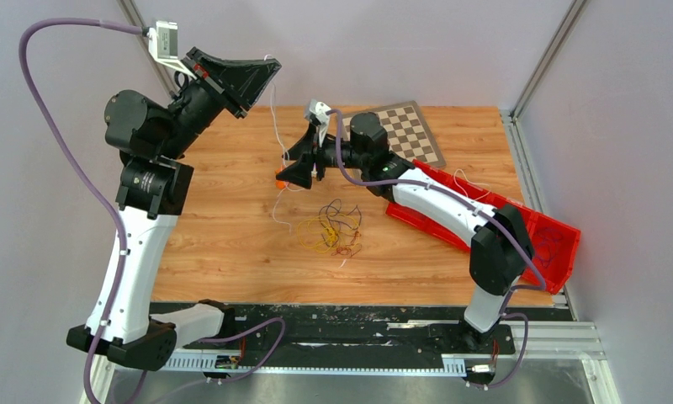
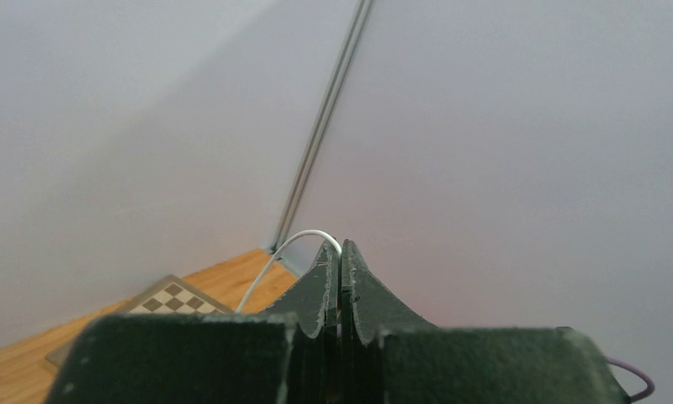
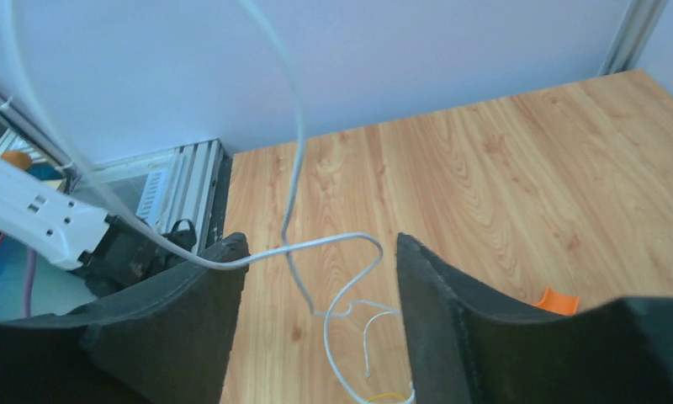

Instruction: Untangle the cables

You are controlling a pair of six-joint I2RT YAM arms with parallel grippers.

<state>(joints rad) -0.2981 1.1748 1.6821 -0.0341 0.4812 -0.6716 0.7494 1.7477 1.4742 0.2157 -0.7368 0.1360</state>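
A tangle of thin yellow, red, black and white cables [image 1: 329, 229] lies on the wooden table [image 1: 224, 244] near its middle. My left gripper [image 1: 270, 69] is raised high and shut on one white cable [image 1: 274, 118], which hangs down from it toward the tangle. In the left wrist view the jaws [image 2: 341, 249] are pressed together with the white cable [image 2: 270, 265] arching out of the tip. My right gripper [image 1: 293, 162] is open beside the hanging cable. In the right wrist view the white cable [image 3: 298, 151] loops between the open fingers [image 3: 320, 246] and rests on the left fingertip [image 3: 224, 252].
A red bin [image 1: 560, 227] holding a few thin wires lies at the right under the right arm. A checkerboard [image 1: 413, 130] sits at the back. A small orange piece [image 1: 281, 178] lies by the right gripper and shows in the right wrist view [image 3: 559, 300].
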